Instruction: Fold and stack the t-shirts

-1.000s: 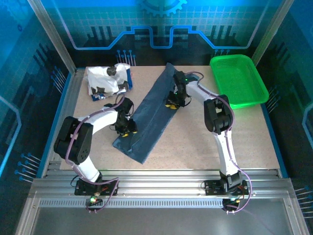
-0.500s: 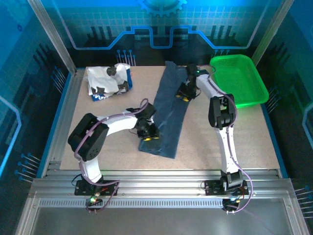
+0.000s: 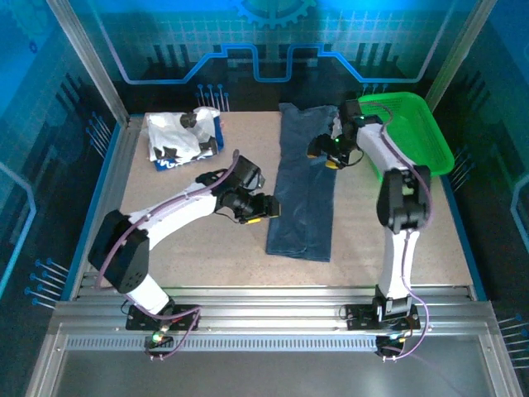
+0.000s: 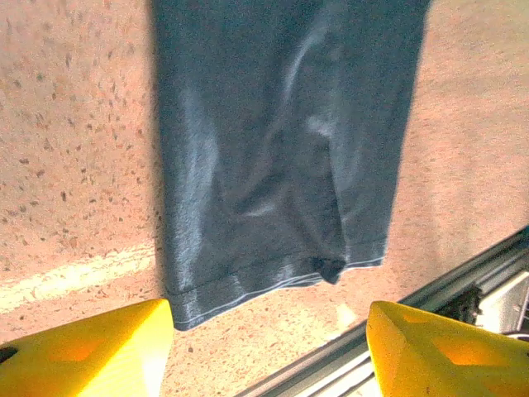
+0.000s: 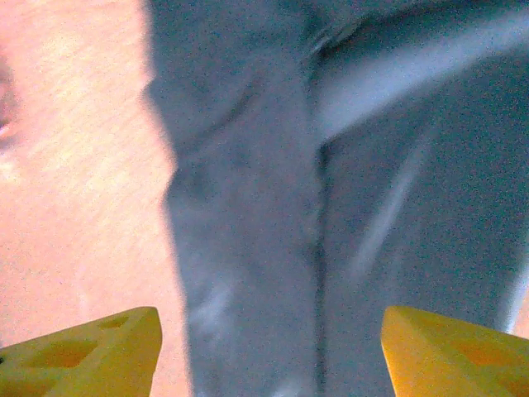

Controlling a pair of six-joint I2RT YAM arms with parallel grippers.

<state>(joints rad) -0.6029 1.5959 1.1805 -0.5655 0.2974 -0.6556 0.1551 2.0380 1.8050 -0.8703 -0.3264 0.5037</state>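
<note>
No words, numbers or brand marks can be read. The white shirt (image 3: 176, 139) bears black and blue print, but it is crumpled and too small to make out as letters. The blue trousers are plain cloth in the top view and in both wrist views. The back wall (image 3: 264, 50) carries a gear and line drawing, not writing.

The left arm (image 3: 169, 213) reaches forward and to the right with the left gripper (image 3: 263, 208) spread wide, while the right arm (image 3: 398, 178) extends far forward, right gripper (image 3: 326, 154) equally spread, both empty.
</note>
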